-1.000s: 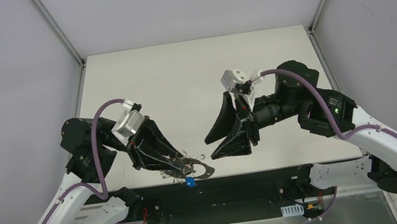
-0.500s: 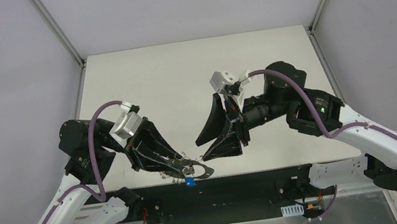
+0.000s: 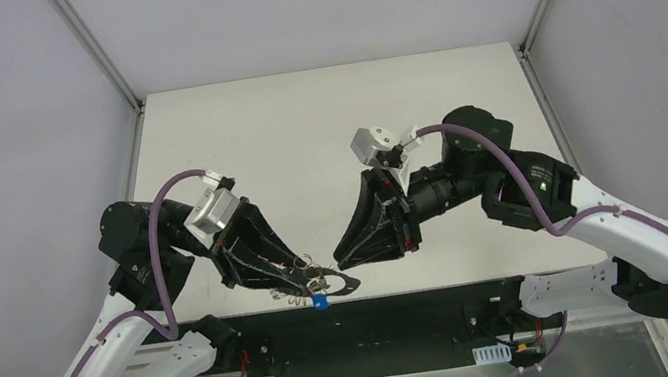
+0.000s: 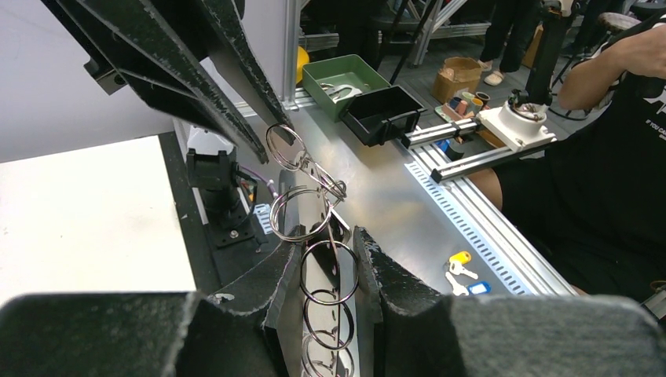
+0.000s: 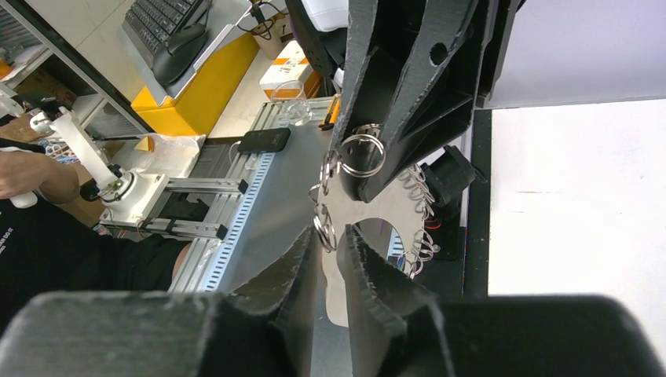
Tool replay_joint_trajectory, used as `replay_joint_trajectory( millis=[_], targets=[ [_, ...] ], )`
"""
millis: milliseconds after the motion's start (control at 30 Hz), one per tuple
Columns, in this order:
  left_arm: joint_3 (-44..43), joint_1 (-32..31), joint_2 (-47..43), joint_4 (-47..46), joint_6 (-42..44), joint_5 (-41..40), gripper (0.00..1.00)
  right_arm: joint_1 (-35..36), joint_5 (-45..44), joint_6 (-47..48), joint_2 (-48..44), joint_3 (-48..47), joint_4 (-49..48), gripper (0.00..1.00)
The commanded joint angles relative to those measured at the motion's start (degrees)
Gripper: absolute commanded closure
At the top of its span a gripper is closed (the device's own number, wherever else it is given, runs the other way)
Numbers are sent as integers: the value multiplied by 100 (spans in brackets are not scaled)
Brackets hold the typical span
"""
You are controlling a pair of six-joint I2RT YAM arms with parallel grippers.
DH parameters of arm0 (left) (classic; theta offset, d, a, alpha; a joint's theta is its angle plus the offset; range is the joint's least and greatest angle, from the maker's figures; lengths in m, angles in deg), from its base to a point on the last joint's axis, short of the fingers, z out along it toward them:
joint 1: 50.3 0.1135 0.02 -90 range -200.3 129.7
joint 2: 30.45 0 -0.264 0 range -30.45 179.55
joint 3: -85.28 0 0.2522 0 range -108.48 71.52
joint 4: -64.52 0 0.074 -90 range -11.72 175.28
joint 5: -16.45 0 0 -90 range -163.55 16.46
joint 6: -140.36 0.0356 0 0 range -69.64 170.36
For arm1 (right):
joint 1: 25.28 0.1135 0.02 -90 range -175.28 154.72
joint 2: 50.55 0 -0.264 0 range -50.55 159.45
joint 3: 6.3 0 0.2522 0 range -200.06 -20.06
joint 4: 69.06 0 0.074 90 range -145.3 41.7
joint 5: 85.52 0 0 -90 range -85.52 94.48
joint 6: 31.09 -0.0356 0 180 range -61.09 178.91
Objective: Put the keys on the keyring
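The keyring (image 3: 324, 279) is a silvery loop fringed with small split rings, held above the table's front edge. My left gripper (image 3: 306, 276) is shut on it; in the left wrist view the fingers (image 4: 377, 271) pinch a chain of rings (image 4: 330, 271). My right gripper (image 3: 339, 260) has its tips closed narrowly on one small ring (image 5: 324, 233) at the keyring's edge (image 5: 369, 208). A bright blue key (image 3: 321, 302) hangs under the keyring. The red and dark keys are out of view.
The white table (image 3: 331, 128) lies behind both grippers, with a black strip (image 3: 409, 303) along its front. Beyond the table are a green tray (image 4: 345, 75), a black bin (image 4: 385, 114), loose keys (image 4: 463, 271) on the metal bench, and a seated person (image 4: 612, 157).
My right gripper moved left towards the keyring and its half-open fingers closed down onto a small ring. The left gripper held the keyring nearly still.
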Motion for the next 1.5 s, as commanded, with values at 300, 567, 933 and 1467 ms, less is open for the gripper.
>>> replay_joint_trajectory(
  millis=[300,567,933,1467],
  targets=[
    [-271,-52,10,4,206,-1,100,165,10,691,158,-767,952,100],
    [-287,-52,4,204,109,14,100,216,-107,1486,888,-2313,3062,100],
    [-276,-51,104,332,-19,51,100,672,-212,2439,1685,-3552,4816,100],
    [-318,-52,218,336,44,86,100,1002,-552,2872,1632,-3462,4661,100]
  ],
)
